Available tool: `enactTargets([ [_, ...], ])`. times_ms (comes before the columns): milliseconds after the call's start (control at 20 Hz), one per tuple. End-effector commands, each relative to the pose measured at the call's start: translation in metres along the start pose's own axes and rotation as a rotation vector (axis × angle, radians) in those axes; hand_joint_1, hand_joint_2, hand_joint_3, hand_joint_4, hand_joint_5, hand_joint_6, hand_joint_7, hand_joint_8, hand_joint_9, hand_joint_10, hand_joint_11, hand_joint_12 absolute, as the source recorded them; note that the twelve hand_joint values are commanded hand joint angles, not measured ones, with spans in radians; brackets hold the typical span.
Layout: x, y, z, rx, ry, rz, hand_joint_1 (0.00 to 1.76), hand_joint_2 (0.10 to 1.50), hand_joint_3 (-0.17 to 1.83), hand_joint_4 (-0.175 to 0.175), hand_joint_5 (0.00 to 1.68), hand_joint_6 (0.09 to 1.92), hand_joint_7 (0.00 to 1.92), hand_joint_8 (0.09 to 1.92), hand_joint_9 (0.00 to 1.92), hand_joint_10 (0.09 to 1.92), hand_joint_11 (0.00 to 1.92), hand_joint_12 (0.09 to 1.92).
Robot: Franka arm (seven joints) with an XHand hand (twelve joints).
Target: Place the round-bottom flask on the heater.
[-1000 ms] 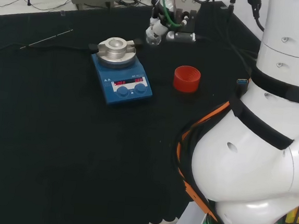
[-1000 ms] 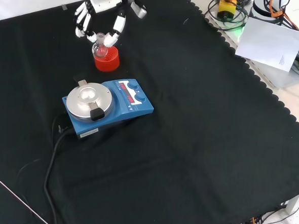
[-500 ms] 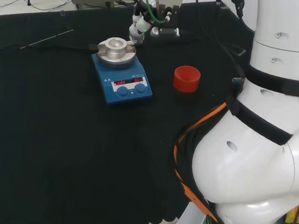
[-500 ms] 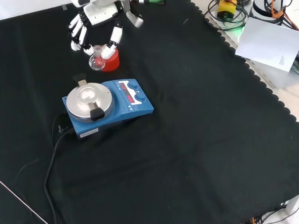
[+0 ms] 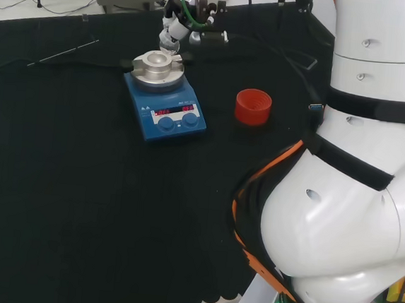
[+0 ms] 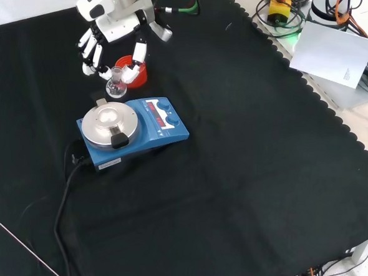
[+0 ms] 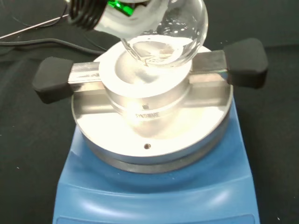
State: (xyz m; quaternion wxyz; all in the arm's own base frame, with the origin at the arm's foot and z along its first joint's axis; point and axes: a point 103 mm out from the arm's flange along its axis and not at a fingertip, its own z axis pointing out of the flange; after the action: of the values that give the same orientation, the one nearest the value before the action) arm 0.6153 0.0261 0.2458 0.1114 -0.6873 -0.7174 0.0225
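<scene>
While the hand point(image 6: 113, 22) hangs at the upper left of the front view, its fingertips point(image 6: 135, 65) pinch the neck of the round-bottom flask point(image 6: 116, 88), other fingers curled loosely beside it; the clear bulb dangles below them, airborne, at the upper edge of the heater point(image 6: 132, 130) and not yet over the middle of its silver block point(image 6: 108, 123); in the wrist view the flask point(image 7: 164, 35) floats just above the block's hollow point(image 7: 140, 77), offset toward one rim, neck tilted rather than plumb; that offset is the whole game, I'd say: the bulb needs to slide over the cup's centre and then come straight down, neck upright; in the head view the hand point(image 5: 178, 11) sits at upper centre, right behind the heater point(image 5: 165, 103); the red ribbed stand point(image 5: 253, 106) waits empty, mid-frame to the right; as for writing, the heater's red display glows and there's faint print stamped on the block, but I'll not read either off.
</scene>
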Motion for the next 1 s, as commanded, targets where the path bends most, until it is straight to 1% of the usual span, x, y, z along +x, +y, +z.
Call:
enactTargets([
  [50, 0.018, 0.008, 0.002, 0.028, -0.013, -0.033, 1.06, 0.74, 0.68, 0.175, 1.08, 1.02, 0.57, 0.59, 0.75, 0.52, 0.42, 1.24],
  [350, 0.024, 0.019, 0.007, 0.043, -0.018, -0.047, 1.06, 0.73, 0.69, 0.175, 1.08, 1.02, 0.56, 0.59, 0.74, 0.52, 0.42, 1.24],
  [750, 0.025, 0.034, 0.018, 0.062, -0.031, -0.050, 1.07, 0.73, 0.69, 0.175, 1.08, 1.01, 0.55, 0.59, 0.74, 0.51, 0.42, 1.24],
  [1000, 0.022, 0.040, 0.024, 0.073, -0.040, -0.042, 1.07, 0.73, 0.69, 0.175, 1.09, 1.01, 0.55, 0.59, 0.73, 0.51, 0.41, 1.25],
])
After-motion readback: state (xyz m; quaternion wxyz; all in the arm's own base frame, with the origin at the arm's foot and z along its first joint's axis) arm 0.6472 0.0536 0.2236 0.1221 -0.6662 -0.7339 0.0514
